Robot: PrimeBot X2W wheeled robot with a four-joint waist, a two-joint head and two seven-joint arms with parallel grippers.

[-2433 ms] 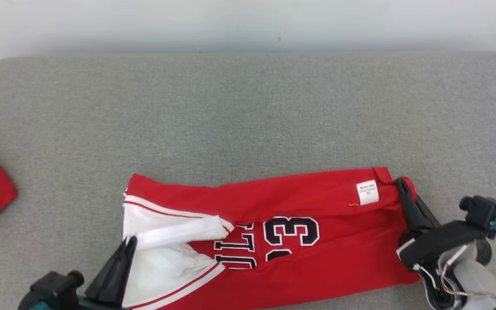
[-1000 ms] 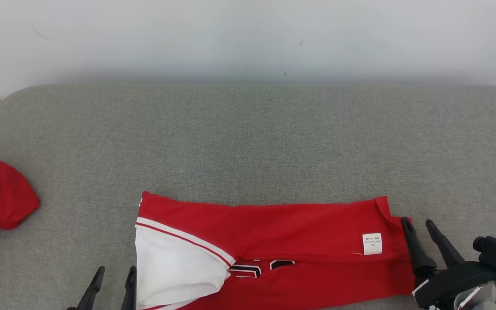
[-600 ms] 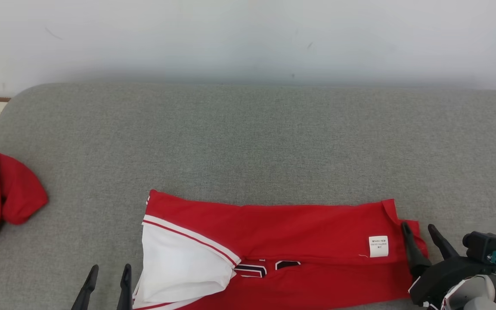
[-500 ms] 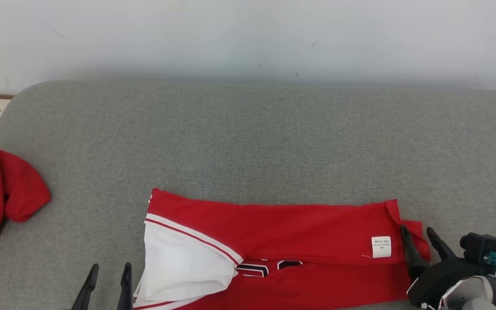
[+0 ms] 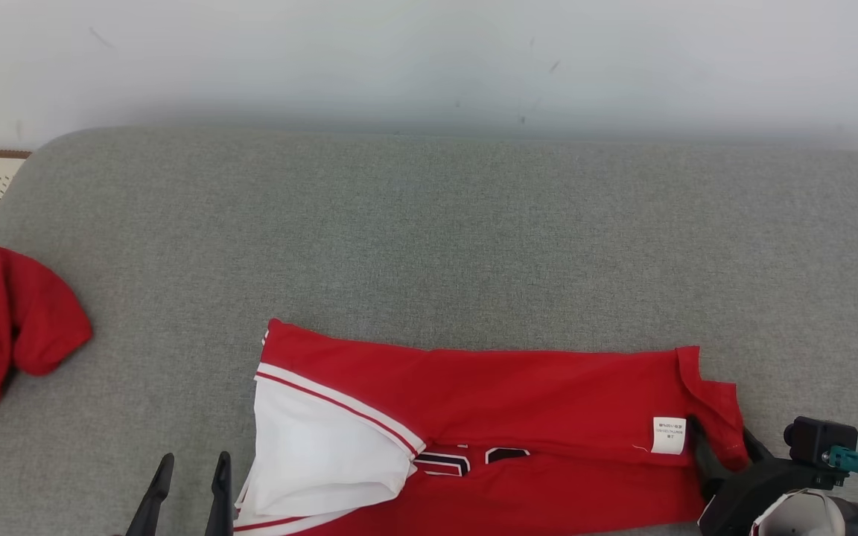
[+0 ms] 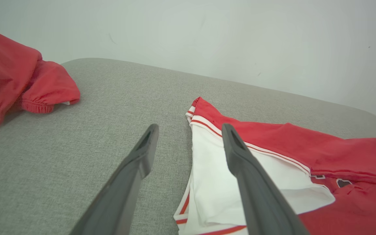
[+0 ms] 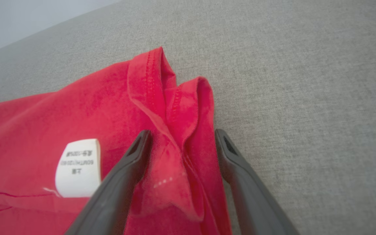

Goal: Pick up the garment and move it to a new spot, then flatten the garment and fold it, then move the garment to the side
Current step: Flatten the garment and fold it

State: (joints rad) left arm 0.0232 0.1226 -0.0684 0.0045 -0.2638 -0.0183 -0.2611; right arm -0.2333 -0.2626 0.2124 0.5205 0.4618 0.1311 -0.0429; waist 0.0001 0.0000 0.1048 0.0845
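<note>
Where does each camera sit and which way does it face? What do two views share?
Head view: from the head, forward and down at the garment on the grey cushion; left gripper lower left, right gripper lower right.
Left wrist view: along its open fingers toward the garment's white end.
Right wrist view: along its fingers straddling the red hem.
Head and right wrist views share the white label.

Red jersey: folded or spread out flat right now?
Folded. The jersey lies as a long narrow band, a red layer doubled over the printed numbers, hiding part of them.
</note>
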